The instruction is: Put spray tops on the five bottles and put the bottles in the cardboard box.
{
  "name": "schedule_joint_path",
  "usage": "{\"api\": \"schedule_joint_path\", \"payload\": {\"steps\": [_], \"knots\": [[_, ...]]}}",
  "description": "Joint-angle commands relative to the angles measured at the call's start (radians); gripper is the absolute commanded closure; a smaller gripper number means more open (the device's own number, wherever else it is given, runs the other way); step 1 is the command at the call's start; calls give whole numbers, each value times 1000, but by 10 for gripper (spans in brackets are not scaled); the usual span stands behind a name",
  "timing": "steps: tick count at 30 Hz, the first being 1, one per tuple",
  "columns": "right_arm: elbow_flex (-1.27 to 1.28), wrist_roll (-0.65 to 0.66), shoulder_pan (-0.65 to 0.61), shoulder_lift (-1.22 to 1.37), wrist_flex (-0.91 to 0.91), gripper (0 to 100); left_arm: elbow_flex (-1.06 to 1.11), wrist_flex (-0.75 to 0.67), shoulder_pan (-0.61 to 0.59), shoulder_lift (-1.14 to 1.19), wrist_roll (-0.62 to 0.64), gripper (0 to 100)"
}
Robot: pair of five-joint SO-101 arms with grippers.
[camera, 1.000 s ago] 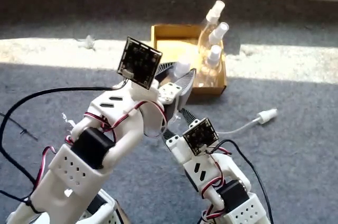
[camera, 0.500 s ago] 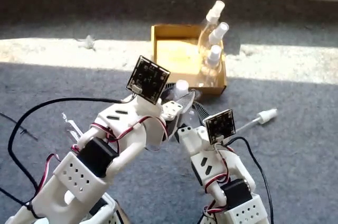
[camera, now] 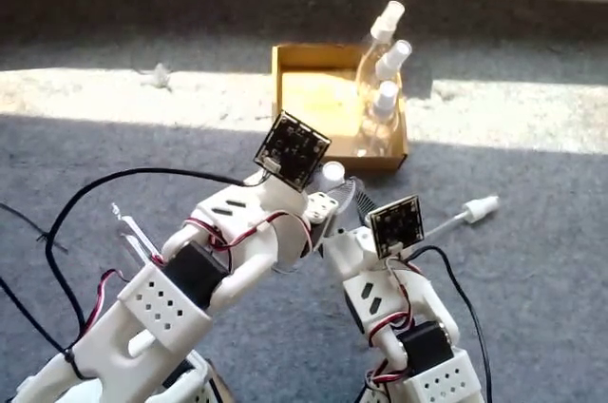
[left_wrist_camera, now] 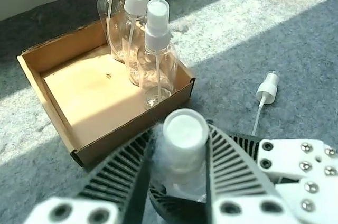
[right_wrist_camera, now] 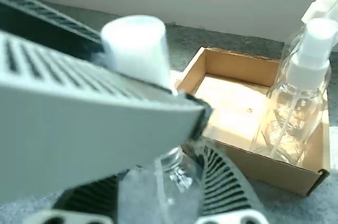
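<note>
My left gripper (left_wrist_camera: 179,147) is around the white spray top (left_wrist_camera: 185,128) of a clear bottle (right_wrist_camera: 158,184), held just in front of the cardboard box (camera: 282,63). My right gripper (right_wrist_camera: 158,195) is shut on that bottle's body, below the left gripper's fingers (right_wrist_camera: 95,102). In the high view the top (camera: 332,173) shows between the two arms. Three bottles with spray tops (camera: 380,104) stand along the box's right side (left_wrist_camera: 142,39). A loose spray top (camera: 480,208) with its tube lies on the carpet to the right (left_wrist_camera: 266,87).
The box's left half (left_wrist_camera: 90,94) is bare cardboard. Black cables (camera: 57,222) loop over the grey carpet at the left. A small pale object (camera: 158,74) lies far left in the sunlit strip. A wall runs along the back.
My left gripper has come down, carrying the white top. The right arm turned and moved to meet it, then held still.
</note>
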Motion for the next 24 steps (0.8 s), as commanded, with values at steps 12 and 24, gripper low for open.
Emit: {"api": "schedule_joint_path", "payload": {"steps": [12, 24], "knots": [[-18, -3, 16, -12, -1, 995, -329, 212, -44, 4, -52, 796], [-21, -3, 16, -12, 1, 995, -39, 49, -114, 7, -72, 797]]}}
